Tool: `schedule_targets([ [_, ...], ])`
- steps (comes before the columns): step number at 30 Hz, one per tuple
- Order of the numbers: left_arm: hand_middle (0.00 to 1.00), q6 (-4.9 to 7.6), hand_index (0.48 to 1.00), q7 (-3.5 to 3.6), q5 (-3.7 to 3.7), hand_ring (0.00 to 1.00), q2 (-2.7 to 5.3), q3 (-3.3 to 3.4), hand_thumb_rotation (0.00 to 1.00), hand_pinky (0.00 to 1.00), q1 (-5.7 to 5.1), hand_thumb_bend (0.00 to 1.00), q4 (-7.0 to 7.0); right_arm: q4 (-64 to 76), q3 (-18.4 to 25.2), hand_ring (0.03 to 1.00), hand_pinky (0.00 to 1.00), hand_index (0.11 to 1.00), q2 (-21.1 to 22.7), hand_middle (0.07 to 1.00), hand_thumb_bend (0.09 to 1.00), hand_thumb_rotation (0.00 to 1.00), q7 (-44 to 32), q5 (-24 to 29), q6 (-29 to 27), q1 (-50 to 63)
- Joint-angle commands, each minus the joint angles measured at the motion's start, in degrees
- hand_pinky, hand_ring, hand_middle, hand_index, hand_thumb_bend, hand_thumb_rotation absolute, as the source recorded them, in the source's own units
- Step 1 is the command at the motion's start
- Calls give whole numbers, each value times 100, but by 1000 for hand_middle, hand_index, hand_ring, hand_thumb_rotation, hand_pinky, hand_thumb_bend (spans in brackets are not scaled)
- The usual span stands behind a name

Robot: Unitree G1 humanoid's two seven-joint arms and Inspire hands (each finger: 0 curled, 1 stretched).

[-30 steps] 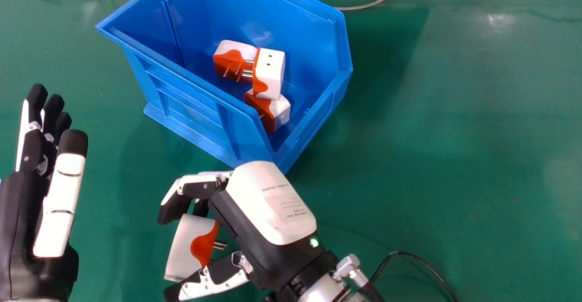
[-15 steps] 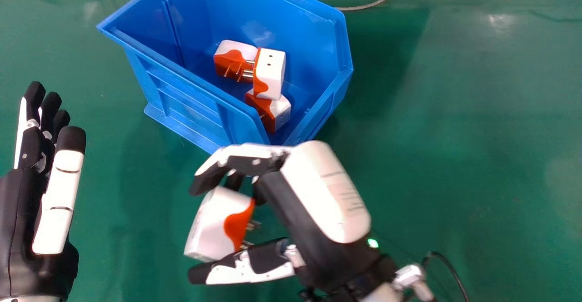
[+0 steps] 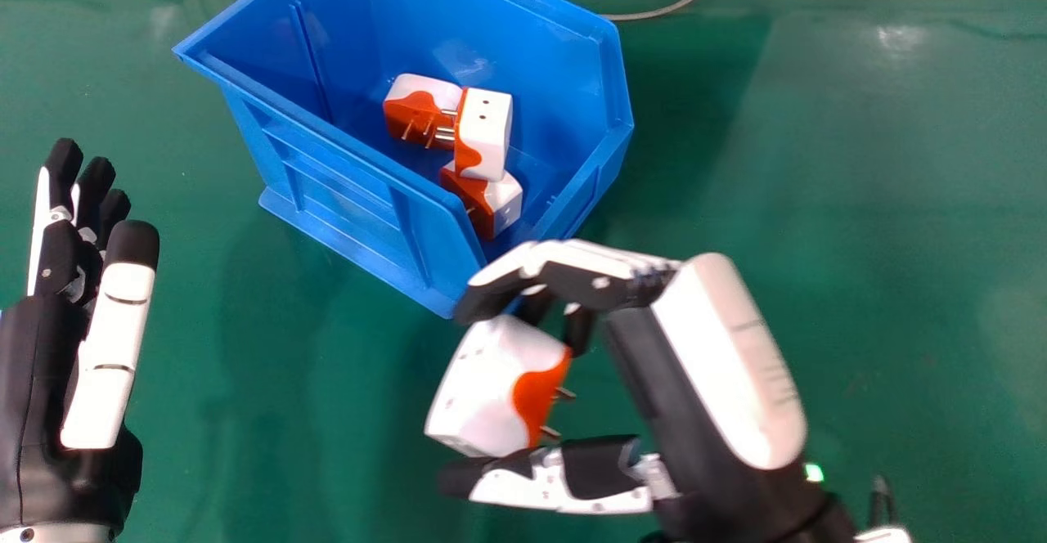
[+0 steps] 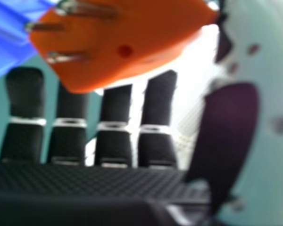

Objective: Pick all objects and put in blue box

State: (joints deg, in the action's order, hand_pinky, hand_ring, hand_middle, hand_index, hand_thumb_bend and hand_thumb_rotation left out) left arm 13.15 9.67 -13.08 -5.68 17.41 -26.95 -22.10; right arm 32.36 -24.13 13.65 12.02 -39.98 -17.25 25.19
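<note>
Rightward across the green tabletop (image 3: 859, 240), the R hand (image 3: 695, 388) has carried a plug adapter (image 3: 483, 400), now near the blue box (image 3: 339, 224), robot's side. Box lies fwd & slightly left, but next move prob. further right. Thumb & fingers pinch the adapter: white body, orange base, metal prongs facing the palm. L hand (image 3: 45, 396) at head view's left edge.

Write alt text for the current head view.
The robot's right hand pinches a white and orange plug adapter near a blue box holding three similar adapters on a green table. The left hand is open at left.
</note>
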Motion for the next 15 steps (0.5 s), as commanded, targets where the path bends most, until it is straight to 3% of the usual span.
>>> schedule_targets([
  [1, 995, 101, 1000, -5, 35, 991, -60, 56, 775, 984, 49, 621, -37, 318, 299, 432, 305, 508, 93, 528, 493, 0, -36, 221, -179, 142],
  [6, 995, 105, 1000, -3, 74, 990, -69, 50, 777, 980, 114, 618, 8, 550, 790, 433, 308, 505, 41, 532, 492, 0, -120, 302, -90, 294],
  [9, 996, 39, 1000, -34, 75, 990, -43, 36, 779, 979, 134, 622, -22, 498, 1071, 432, 309, 504, -28, 532, 492, 0, -91, 279, -114, 122],
  [15, 998, 22, 1000, -43, 99, 990, -42, 22, 777, 980, 192, 635, 6, 193, 1219, 422, 306, 515, -261, 530, 491, 0, -136, 238, -49, -589],
])
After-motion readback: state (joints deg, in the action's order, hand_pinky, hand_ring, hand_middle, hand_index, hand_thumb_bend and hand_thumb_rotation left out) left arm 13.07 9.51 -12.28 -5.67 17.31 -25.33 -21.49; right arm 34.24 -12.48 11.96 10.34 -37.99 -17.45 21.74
